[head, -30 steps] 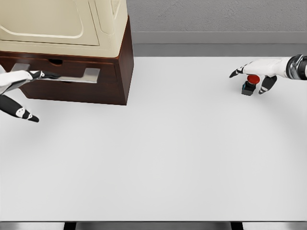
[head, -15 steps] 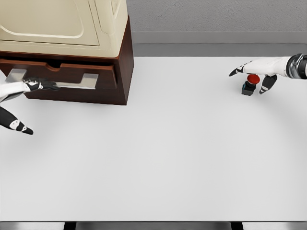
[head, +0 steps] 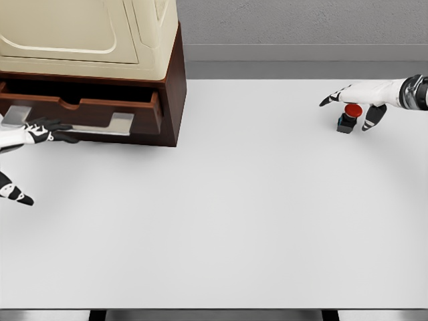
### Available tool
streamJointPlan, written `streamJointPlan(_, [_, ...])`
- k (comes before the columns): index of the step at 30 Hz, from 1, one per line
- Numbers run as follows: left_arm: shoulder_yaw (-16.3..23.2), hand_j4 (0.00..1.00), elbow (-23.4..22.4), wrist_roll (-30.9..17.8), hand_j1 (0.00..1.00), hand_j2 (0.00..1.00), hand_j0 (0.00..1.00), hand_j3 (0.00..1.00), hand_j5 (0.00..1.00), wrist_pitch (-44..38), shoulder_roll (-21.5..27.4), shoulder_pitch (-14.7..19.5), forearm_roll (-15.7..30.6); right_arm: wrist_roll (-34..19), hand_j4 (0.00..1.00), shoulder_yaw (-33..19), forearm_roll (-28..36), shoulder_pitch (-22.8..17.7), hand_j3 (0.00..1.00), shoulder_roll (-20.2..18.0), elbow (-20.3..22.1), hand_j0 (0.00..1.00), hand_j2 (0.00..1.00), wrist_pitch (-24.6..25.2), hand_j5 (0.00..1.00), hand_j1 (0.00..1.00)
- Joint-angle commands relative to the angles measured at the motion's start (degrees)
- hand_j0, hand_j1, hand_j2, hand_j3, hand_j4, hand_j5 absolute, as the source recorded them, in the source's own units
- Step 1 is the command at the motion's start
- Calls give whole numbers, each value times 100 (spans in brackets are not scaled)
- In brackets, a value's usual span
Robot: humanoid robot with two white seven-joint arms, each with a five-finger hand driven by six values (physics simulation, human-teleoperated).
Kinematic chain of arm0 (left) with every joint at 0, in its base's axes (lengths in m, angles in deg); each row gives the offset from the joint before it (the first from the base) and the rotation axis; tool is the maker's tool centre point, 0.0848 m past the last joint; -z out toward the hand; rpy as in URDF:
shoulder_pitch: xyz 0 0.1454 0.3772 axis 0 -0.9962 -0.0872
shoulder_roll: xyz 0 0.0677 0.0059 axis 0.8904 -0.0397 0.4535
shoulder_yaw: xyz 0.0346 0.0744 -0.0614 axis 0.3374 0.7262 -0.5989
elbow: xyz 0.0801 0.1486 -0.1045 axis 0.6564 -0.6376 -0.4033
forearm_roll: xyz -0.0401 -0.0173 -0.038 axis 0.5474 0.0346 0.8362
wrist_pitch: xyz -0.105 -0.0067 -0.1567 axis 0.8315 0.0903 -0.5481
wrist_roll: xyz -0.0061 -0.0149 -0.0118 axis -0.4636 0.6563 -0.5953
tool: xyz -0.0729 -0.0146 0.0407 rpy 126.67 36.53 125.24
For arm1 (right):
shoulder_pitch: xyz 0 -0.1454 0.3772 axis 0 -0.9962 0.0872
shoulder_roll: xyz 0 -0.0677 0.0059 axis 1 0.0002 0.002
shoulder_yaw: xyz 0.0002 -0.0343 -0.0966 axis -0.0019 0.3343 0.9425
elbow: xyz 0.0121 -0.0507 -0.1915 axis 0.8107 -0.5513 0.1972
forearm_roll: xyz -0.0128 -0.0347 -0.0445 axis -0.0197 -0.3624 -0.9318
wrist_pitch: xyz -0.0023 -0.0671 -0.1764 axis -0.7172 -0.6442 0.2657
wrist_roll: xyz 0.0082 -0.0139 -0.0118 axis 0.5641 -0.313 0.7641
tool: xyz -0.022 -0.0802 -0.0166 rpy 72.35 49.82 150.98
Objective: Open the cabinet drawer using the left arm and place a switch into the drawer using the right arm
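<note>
Head view: red-capped black switch [head: 348, 118].

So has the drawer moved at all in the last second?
Yes. The drawer has slid out toward the camera from the cabinet, pulled by the left hand.

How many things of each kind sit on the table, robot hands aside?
Cabinet: 1, its drawer partly pulled out
Switch with red button: 1
Total: 2
</note>
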Motion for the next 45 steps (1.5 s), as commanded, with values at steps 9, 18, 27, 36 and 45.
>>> streamJointPlan(9, [259,100,-77,-279,100,100,100,100,100,493,290,-3,-599,2,94,-5,23,0,94,-5,1,94,94,14,94,94])
streamJointPlan(18, [444,100,-77,-279,100,100,100,100,100,871,527,-11,-599,2,94,-5,23,0,94,-5,10,94,94,14,94,94])
streamJointPlan(27, [488,100,-77,-402,100,100,100,100,100,1161,694,-11,-599,2,94,-5,23,-9,94,-5,19,94,94,14,94,94])
streamJointPlan(36, [514,100,-86,-402,100,100,100,100,100,1258,782,-3,-467,2,92,-5,23,0,92,-5,19,92,92,14,92,92])
streamJointPlan(45, [461,100,-86,-402,100,100,100,100,100,1258,791,59,-256,2,89,65,23,-9,89,-5,19,89,89,14,89,89])
